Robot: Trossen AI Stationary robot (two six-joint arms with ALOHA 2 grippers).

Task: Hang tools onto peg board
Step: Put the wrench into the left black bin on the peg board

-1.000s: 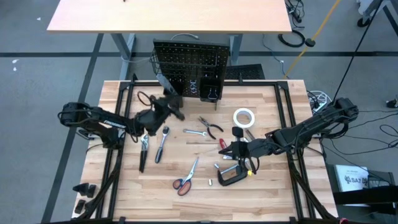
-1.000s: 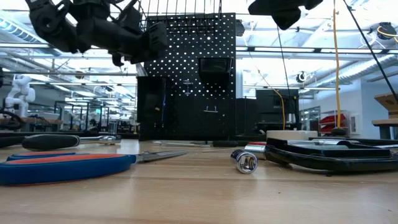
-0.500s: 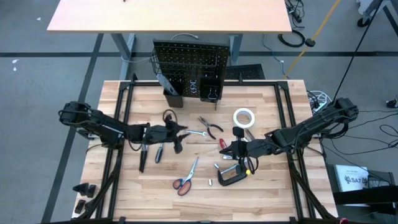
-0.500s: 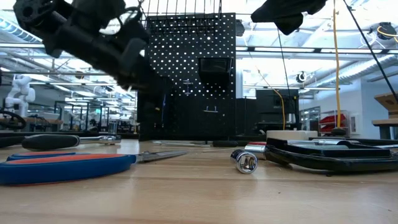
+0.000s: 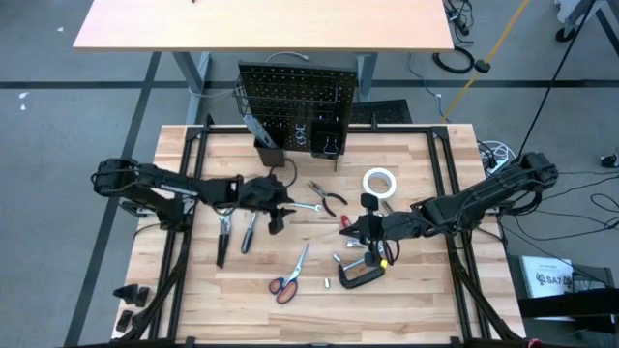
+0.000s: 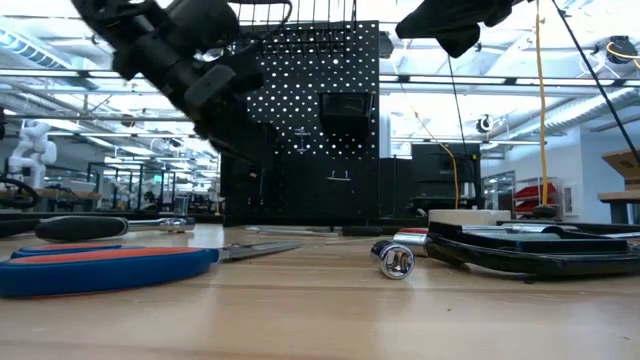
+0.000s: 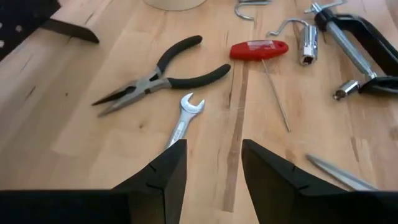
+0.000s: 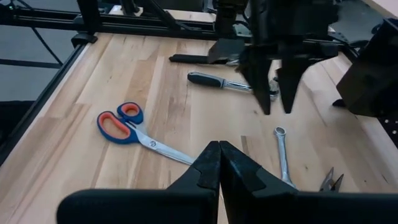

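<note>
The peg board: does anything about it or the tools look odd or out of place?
Nothing is damaged or spilled. The peg board stands upright, but the pliers, wrench, red screwdriver and scissors lie loose on the table, not yet hung.

A: Where's the peg board (image 5: 298, 106)?
B: Back edge of the bench (image 5: 426, 290), centre. Tape roll (image 5: 380, 182) in front, to its right.
A: Middle?
B: Pliers (image 5: 327, 197) beside the wrench (image 5: 306, 206); left end effector (image 5: 275, 201) just left of them. Ratchet (image 5: 249, 227) further left.
A: Front?
B: Scissors (image 5: 289, 276) left of the C-clamp (image 5: 360, 273); right end effector (image 5: 360, 229) behind the clamp.
</note>
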